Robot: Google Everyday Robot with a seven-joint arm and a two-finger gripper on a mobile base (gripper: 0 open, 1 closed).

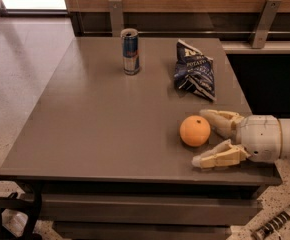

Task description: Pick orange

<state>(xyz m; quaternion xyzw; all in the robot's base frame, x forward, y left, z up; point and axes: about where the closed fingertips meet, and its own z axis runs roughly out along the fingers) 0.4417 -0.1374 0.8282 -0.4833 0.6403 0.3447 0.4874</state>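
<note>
Gripper (199, 138) at desk (95, 124) front right corner, jaws apart, orange (194, 130) partly between them.
Orange near front edge; can (130, 51) and bag (195, 76) well back; open desk surface leftward.

Orange (195, 130) sat on table (95, 124), at 4 o'clock from table centre, near right edge. Gripper (197, 137) was at orange's 3 o'clock, just beside it, fingers spread: one at orange's 2 o'clock, other at 5 o'clock. Can (130, 51) stood upright at table's 12 o'clock. Chip bag (195, 74) lay at can's 3 o'clock, at orange's 12 o'clock.
</note>
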